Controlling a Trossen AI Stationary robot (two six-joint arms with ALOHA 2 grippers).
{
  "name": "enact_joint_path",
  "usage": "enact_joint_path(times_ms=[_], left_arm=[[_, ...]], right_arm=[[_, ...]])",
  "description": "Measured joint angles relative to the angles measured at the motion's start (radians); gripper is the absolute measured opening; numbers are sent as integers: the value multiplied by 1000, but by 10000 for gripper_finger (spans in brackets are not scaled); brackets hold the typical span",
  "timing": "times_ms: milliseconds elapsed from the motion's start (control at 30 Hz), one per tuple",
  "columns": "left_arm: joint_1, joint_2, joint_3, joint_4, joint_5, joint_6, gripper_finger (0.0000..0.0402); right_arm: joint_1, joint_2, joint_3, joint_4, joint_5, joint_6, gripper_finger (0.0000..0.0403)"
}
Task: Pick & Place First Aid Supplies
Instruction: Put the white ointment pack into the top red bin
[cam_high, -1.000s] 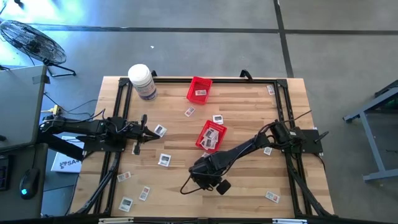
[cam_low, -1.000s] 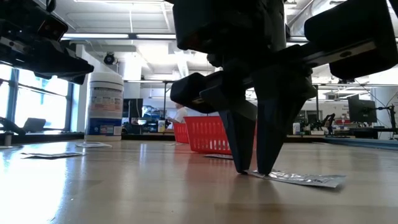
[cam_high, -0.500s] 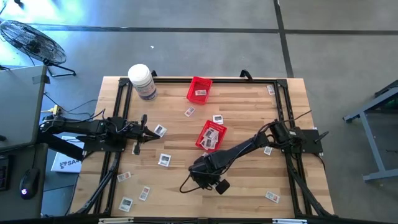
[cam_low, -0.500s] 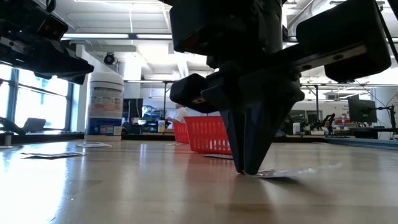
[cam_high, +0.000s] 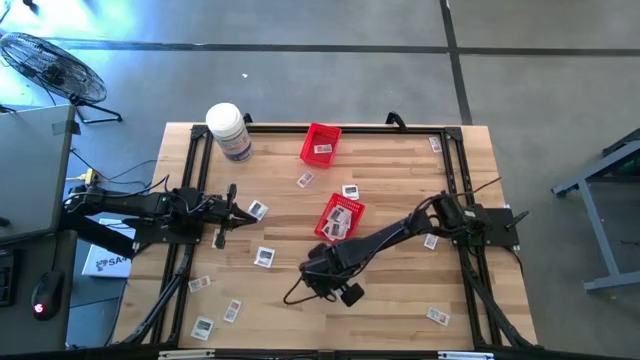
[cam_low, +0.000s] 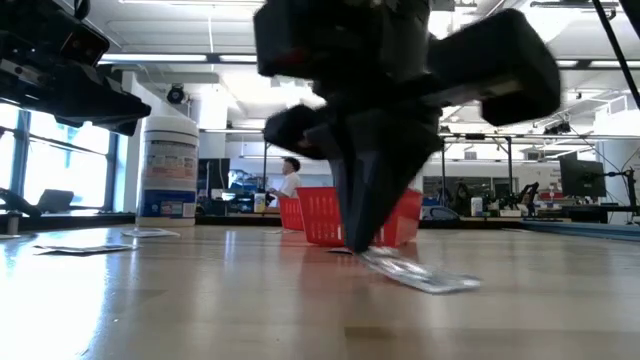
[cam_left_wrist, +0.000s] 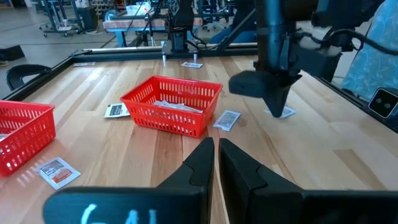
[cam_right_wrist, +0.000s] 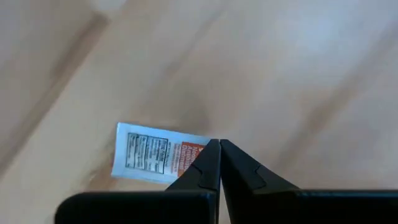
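Small white packets with dark print lie scattered flat on the wooden table (cam_high: 400, 170). My right gripper (cam_low: 362, 247) is near the table's middle, toward the near edge, shut on one packet (cam_right_wrist: 155, 153). That packet slants below the fingers in the low view (cam_low: 420, 277). My left gripper (cam_left_wrist: 216, 147) waits shut above the left side of the table (cam_high: 232, 212), touching nothing. Of two red mesh baskets (cam_high: 321, 143) (cam_high: 340, 218), the near one holds a few packets and the far one a single packet. My right gripper pinches the packet by its orange-printed end (cam_right_wrist: 194, 153) between the two fingertips, coming from above and pointing down. That end is raised off the wood. The packet slants down from the fingers, and its other end (cam_low: 455, 285) lies on the table.
A big white jar with a label (cam_high: 229, 131) stands at the far left corner. Loose packets lie near the left arm (cam_high: 258, 209) (cam_high: 264, 257), near the front left (cam_high: 204, 326) and near the front right (cam_high: 438, 316). A black frame (cam_high: 455, 190) borders the table. A person stands far off in the room (cam_low: 290, 180).
My right gripper has shut its fingertips on the packet's end, then moved a little toward the table's far side and tipped. The packet lay flat; its gripped end has now risen and slid along while its other end stays on the wood.
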Motion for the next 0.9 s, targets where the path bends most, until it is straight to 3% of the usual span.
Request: enact_joint_path(times_ms=[300, 567, 733, 833, 900], left_arm=[[0, 0, 0, 0, 0, 0, 21], [0, 0, 0, 0, 0, 0, 21], [0, 0, 0, 0, 0, 0, 21], [0, 0, 0, 0, 0, 0, 21], [0, 0, 0, 0, 0, 0, 21]], right_arm=[[-77, -1, 178, -154, 154, 77, 1], [-228, -2, 396, -216, 458, 75, 0], [-367, -5, 438, -208, 680, 30, 0], [-460, -5, 435, -212, 696, 30, 0], [-515, -5, 435, -208, 614, 52, 0]])
